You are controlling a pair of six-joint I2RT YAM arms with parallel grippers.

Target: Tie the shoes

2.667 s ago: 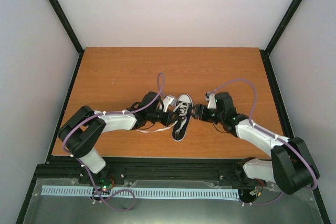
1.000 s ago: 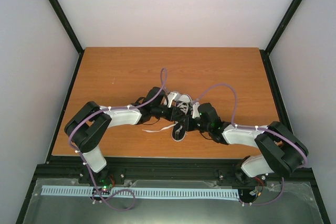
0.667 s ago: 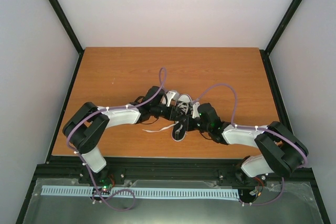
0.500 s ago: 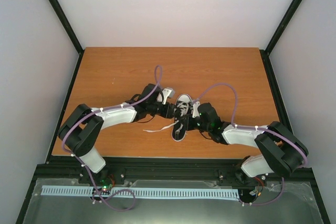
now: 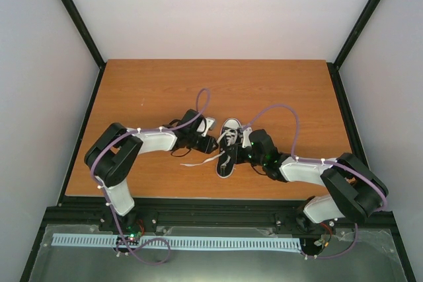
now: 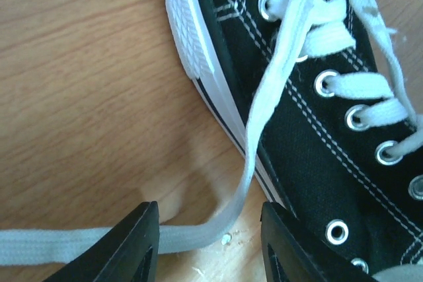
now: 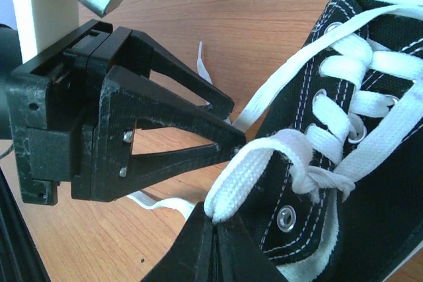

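Observation:
The shoe point(image 5: 229, 144), a small black sneaker with a white toe cap, lies mid-table with its toe pointing away from the arms. My right gripper point(image 7: 215, 224) is shut on a loop of white lace point(image 7: 258, 163) beside the upper eyelets; from above it point(image 5: 233, 156) sits at the shoe's right side. My left gripper point(image 6: 210, 242) is open at the shoe's left side point(image 6: 310, 150). The other lace point(image 6: 254, 143) runs down from an eyelet and lies on the wood between its fingers, not pinched. The left gripper's black fingers point(image 7: 165, 123) stand spread, just left of the loop.
The wooden table point(image 5: 145, 90) stands inside grey walls with black frame posts. A loose lace end point(image 5: 197, 162) trails left of the shoe on the wood. Purple cables point(image 5: 284, 109) arch above both arms. A black rail point(image 5: 211, 212) runs along the near edge.
My left gripper has opened, let go of the lace and drawn back a little to the left. The right gripper has closed fully on the lace loop and stayed beside the shoe.

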